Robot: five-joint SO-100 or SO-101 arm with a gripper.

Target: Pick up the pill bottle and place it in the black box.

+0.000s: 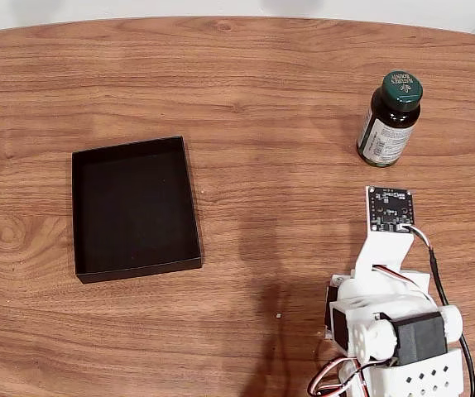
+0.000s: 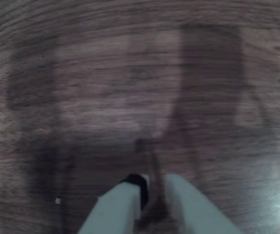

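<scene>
Wood-grain tabletop (image 1: 246, 107) lies under your pincer (image 2: 152, 195), nearly clenched, grasping nothing. Open it wide, reach to the upright pill bottle (image 1: 389, 120), grip below the cap.

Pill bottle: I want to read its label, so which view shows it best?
The fixed view. The bottle stands upright on the table there, in sharp focus, with green cap and white label facing the camera. The wrist view is blurred, taking in wood grain and the hand, nothing of the bottle.
</scene>
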